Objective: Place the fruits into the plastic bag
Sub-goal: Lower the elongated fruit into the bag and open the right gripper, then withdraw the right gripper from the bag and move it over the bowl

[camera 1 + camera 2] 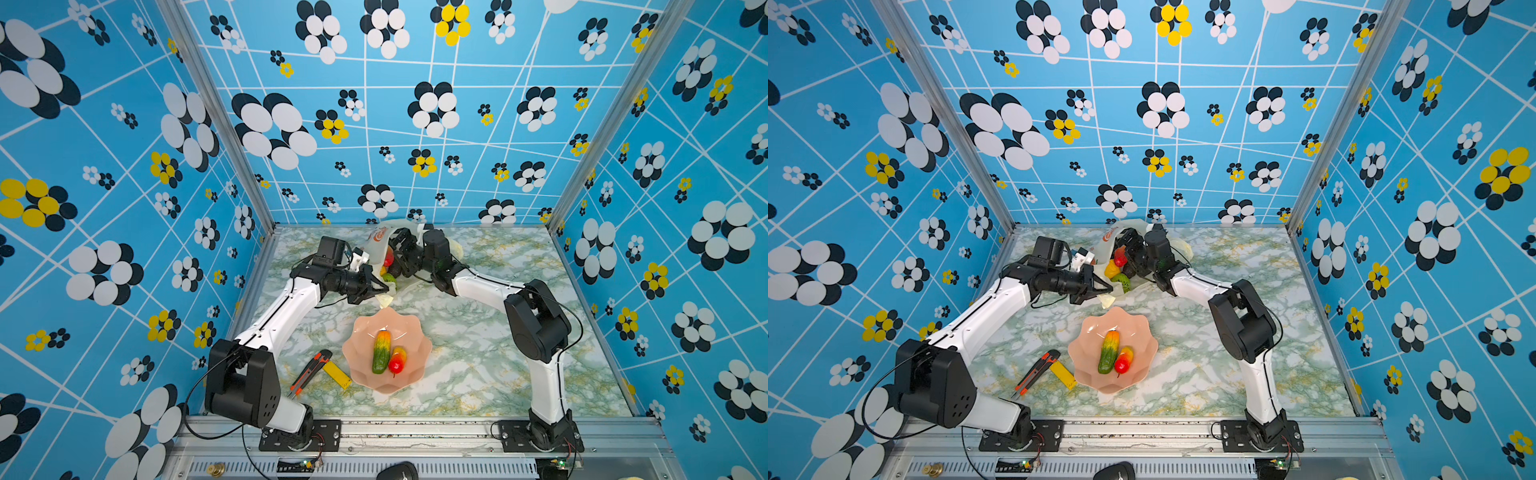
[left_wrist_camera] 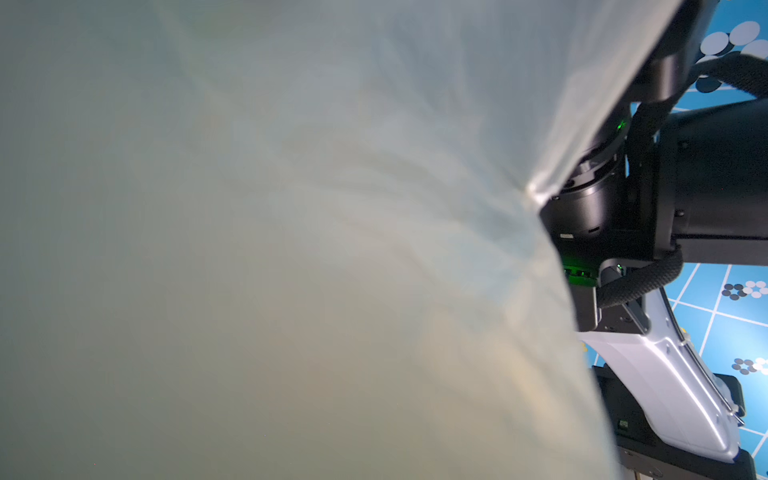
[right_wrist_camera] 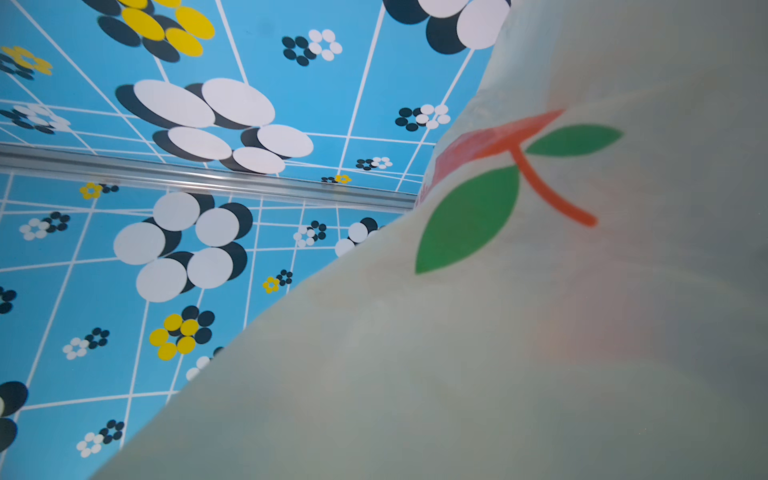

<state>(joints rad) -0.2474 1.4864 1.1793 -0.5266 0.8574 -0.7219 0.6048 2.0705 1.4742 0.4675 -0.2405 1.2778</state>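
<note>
The plastic bag point(image 1: 376, 237) point(image 1: 1109, 236) lies open at the back of the table; its film fills the left wrist view point(image 2: 291, 249) and most of the right wrist view point(image 3: 498, 332). Inside its mouth sit a red fruit point(image 1: 388, 258), a yellow one point(image 1: 1112, 270) and a green one point(image 1: 389, 277). My left gripper point(image 1: 379, 289) point(image 1: 1105, 289) is shut on the bag's near edge. My right gripper point(image 1: 395, 259) reaches into the bag's mouth beside the fruits, its jaws hidden. The pink bowl point(image 1: 361, 332) holds a green-orange piece point(image 1: 381, 351) and an orange-red piece point(image 1: 397, 360).
An orange-black utility knife point(image 1: 309, 372) and a flat yellow block point(image 1: 337, 374) lie left of the bowl. Patterned blue walls close in the table on three sides. The metal base rail point(image 1: 415, 432) runs along the front.
</note>
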